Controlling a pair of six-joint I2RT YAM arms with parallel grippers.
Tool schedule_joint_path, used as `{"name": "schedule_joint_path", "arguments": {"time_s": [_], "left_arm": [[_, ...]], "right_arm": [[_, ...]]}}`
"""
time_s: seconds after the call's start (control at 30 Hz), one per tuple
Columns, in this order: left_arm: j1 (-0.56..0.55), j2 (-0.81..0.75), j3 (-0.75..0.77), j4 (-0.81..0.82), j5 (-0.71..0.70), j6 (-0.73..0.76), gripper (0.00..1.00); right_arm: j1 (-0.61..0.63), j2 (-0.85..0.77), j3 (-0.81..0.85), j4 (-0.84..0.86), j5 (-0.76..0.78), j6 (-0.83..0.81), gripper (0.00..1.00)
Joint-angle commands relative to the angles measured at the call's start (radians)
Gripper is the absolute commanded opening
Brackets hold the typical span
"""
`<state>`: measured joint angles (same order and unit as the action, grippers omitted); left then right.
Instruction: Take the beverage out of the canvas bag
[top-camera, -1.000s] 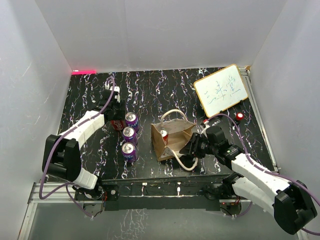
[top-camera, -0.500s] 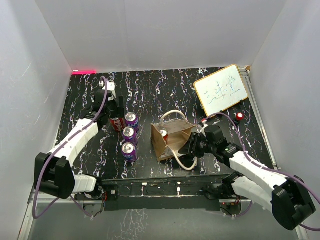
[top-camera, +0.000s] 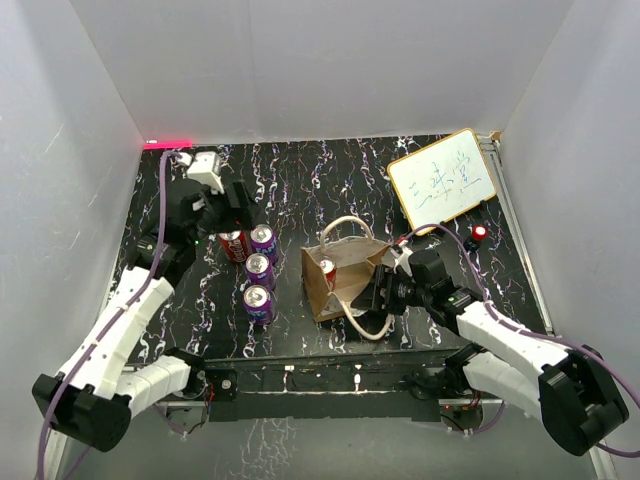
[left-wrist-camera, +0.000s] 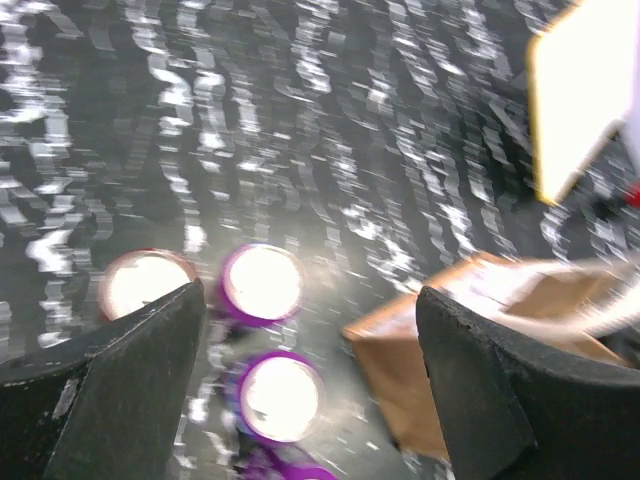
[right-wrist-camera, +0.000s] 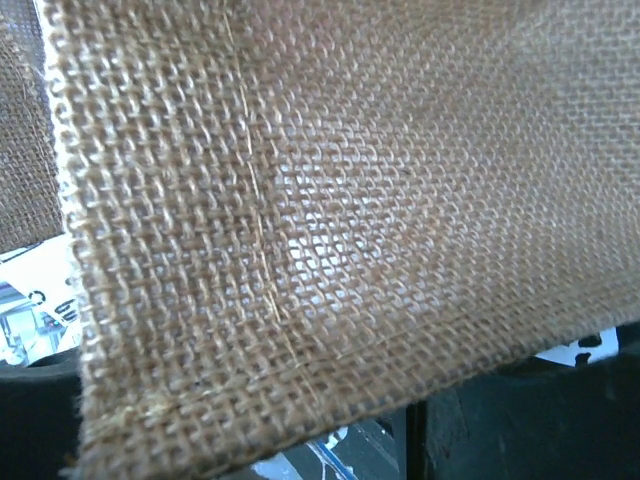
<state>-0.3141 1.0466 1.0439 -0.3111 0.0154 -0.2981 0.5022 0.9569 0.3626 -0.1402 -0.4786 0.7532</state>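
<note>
The tan canvas bag (top-camera: 340, 285) stands mid-table with its mouth open and a red can (top-camera: 328, 270) upright inside. My right gripper (top-camera: 383, 292) is opening at the bag's right wall, and the burlap weave (right-wrist-camera: 320, 220) fills the right wrist view. My left gripper (top-camera: 238, 212) is open and empty, raised above a red can (top-camera: 232, 246) standing on the table left of the bag. The left wrist view is blurred. It shows the left gripper (left-wrist-camera: 310, 295) open over that can's top (left-wrist-camera: 145, 283), with the bag (left-wrist-camera: 470, 330) to the right.
Three purple cans (top-camera: 263, 240) (top-camera: 259, 268) (top-camera: 258, 300) stand in a row left of the bag; two show in the left wrist view (left-wrist-camera: 262, 283) (left-wrist-camera: 280, 395). A white board with a yellow frame (top-camera: 442, 180) leans at the back right. White walls enclose the table.
My left gripper has let go of the red can beside the purple cans and risen up and back from it. The right gripper has opened wider at the bag wall, almost unmoved.
</note>
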Motion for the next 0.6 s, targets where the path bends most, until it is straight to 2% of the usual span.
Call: {"name": "schedule_joint_path", "arguments": {"time_s": [0.0, 0.13, 0.27, 0.47, 0.57], "left_arm": [[-0.197, -0.028, 0.000, -0.015, 0.083, -0.151, 0.84], [-0.441, 0.009, 0.018, -0.008, -0.074, -0.162, 0.82], [-0.607, 0.080, 0.068, -0.026, -0.226, -0.121, 0.78], [-0.779, 0.251, 0.141, -0.051, -0.355, -0.065, 0.68], [-0.798, 0.344, 0.192, -0.086, -0.409, -0.062, 0.60]], "right_arm": [[0.001, 0.035, 0.010, 0.088, -0.056, -0.075, 0.67], [0.002, 0.072, 0.030, 0.099, -0.079, -0.126, 0.72], [0.011, 0.088, 0.035, 0.126, -0.094, -0.133, 0.72], [0.024, 0.068, -0.003, 0.177, -0.076, -0.074, 0.72], [0.025, 0.045, -0.004, 0.144, -0.021, -0.066, 0.73]]}}
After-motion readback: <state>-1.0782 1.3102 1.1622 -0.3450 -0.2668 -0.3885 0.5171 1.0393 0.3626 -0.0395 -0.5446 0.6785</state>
